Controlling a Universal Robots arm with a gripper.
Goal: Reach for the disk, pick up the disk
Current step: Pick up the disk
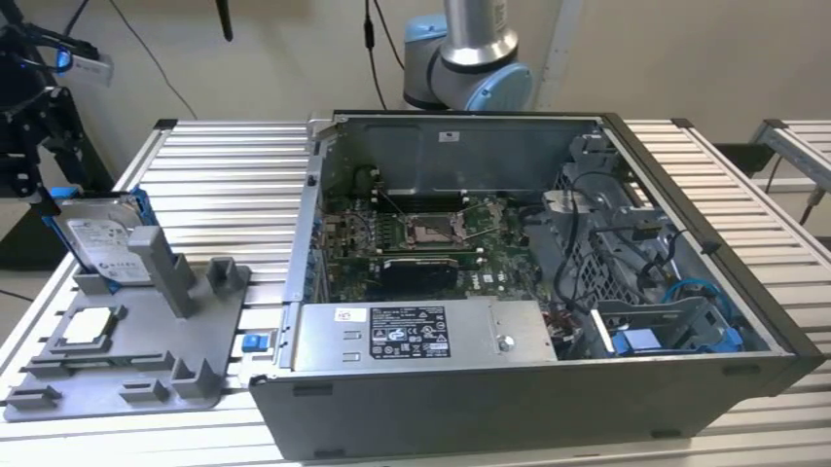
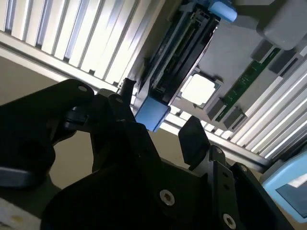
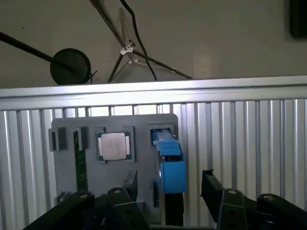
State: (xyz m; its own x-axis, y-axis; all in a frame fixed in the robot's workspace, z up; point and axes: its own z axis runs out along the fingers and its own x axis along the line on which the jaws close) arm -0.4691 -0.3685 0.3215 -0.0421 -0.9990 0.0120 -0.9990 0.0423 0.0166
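Note:
The disk (image 1: 104, 238) stands on edge in a slot of the grey holder (image 1: 195, 336) at the exterior view's left, its white label showing and its blue carrier around it. In both wrist views I look down on the disk's blue top edge (image 3: 170, 165) (image 2: 152, 112). My gripper (image 3: 170, 187) (image 2: 160, 117) is open above it. One black finger (image 3: 129, 184) stands on each side of the blue edge, apart from it. Nothing is held.
A square silver chip (image 3: 114, 146) (image 1: 89, 326) and a green memory stick (image 3: 80, 163) lie in the same holder beside the disk. An open computer case (image 1: 520, 292) takes up the middle of the slatted metal table (image 1: 221, 185). A black tripod (image 3: 134, 52) stands past the table's edge.

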